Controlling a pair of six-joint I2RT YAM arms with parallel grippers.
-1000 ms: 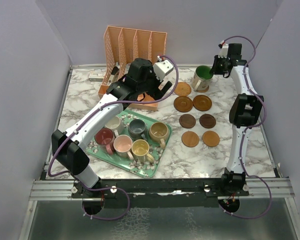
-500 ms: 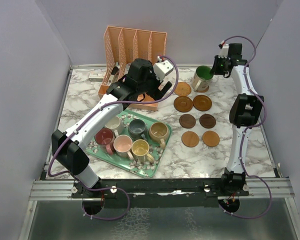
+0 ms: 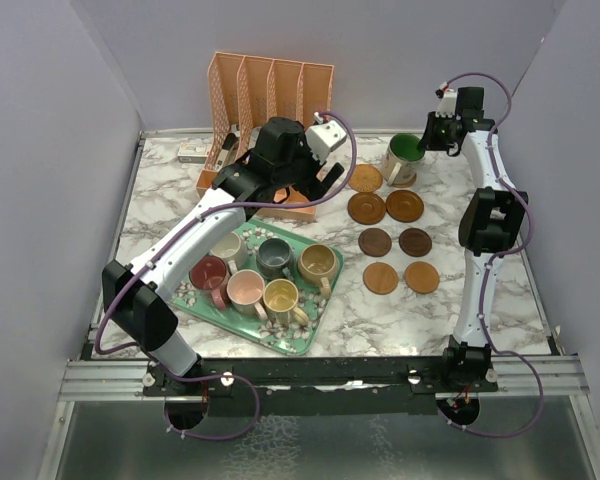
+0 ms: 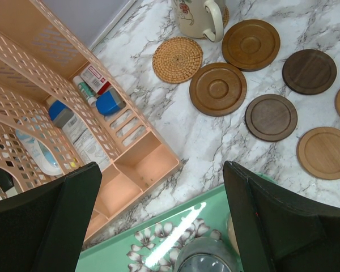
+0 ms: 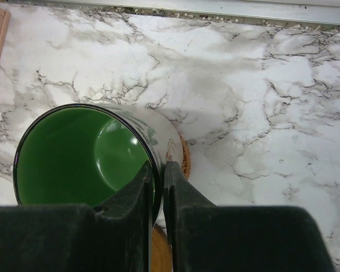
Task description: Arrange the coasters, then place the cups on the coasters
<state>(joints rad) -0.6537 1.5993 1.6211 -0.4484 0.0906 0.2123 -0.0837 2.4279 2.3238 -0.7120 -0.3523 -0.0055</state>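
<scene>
Cup [image 5: 73,153] with green interior has its rim pinched in right gripper [image 5: 158,170]

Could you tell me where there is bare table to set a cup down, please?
Bare white marble table runs between the green floral tray, the two light round wooden coasters and the near edge. Another strip lies left of the tray. Crowded: the coaster block and the tray's ceramic mugs.
</scene>
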